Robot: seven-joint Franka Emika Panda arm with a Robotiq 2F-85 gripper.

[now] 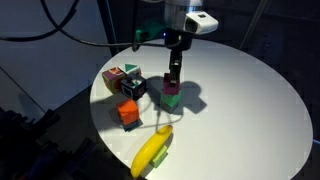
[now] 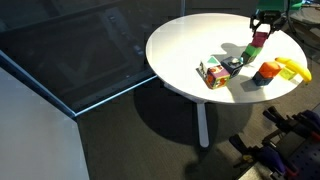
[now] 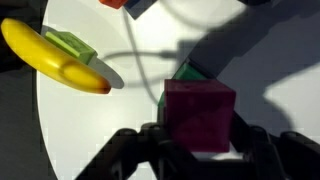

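Nearest the wrist lens: magenta block (image 3: 198, 115), filling the lower centre, with the dark fingers (image 3: 150, 142) at its flanks. The gripper (image 3: 200, 140) is opening around it.

Green block (image 3: 190, 72) peeks out at the magenta block's 12 o'clock. In an exterior view the magenta block (image 1: 172, 86) sits directly above the green block (image 1: 171, 101). The two are touching.

Judged progress: block resting on the green one, gripper opening to let go.

Outward, wrist view: banana (image 3: 55, 58) at 10 o'clock, well apart, with a second green piece (image 3: 68, 45) just behind it.

Exterior view: orange block (image 1: 128, 114) at 8 o'clock of the stack, dark cube (image 1: 133, 88) at 9 o'clock, multicoloured cube (image 1: 115, 78) beyond. All lie on the round white table (image 1: 250, 100).
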